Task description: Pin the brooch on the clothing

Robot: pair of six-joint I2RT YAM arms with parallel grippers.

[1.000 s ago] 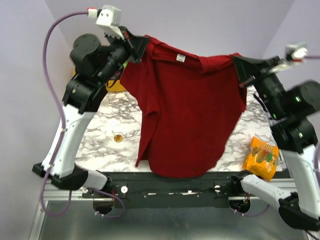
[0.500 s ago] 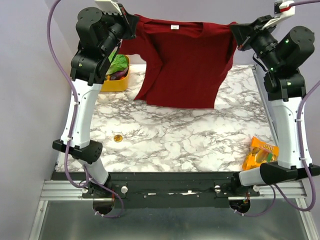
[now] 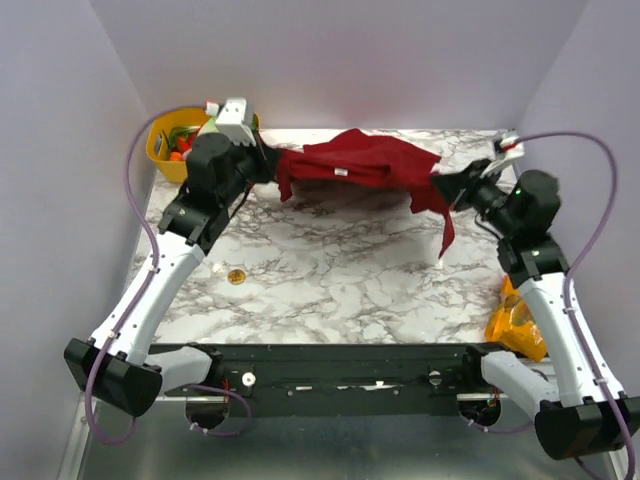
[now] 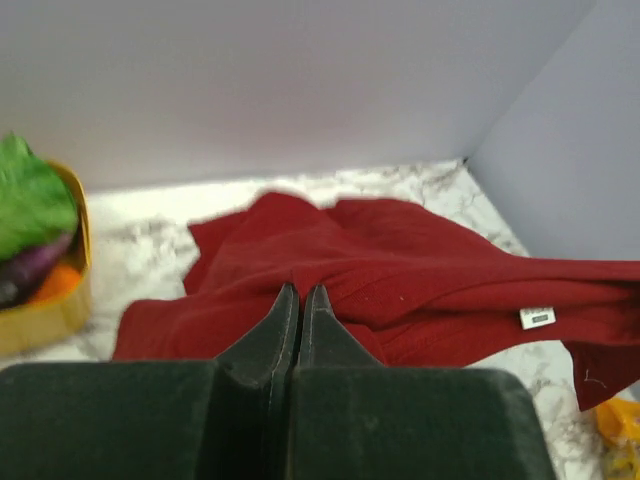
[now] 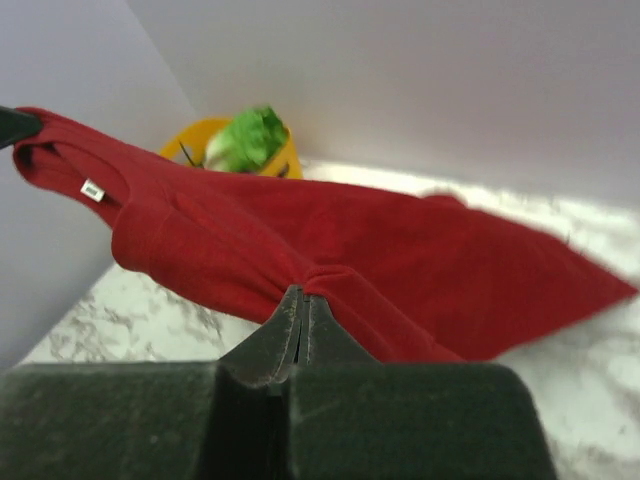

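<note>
Marble table point(image 3: 350, 285), lilac walls point(image 3: 340, 60) — left gripper point(image 4: 300, 292) and right gripper point(image 5: 301, 293) clench the clothing point(image 3: 365, 160); brooch point(image 3: 236, 275) apart.

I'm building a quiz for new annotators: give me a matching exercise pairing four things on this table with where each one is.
Things:
1 brooch
2 T-shirt
3 snack bag
4 yellow bowl

Places:
A far-left corner
B near-right edge
C held between left gripper and right gripper
D bare marble, left side

Pairs: 1-D, 2-C, 3-B, 4-A
</note>
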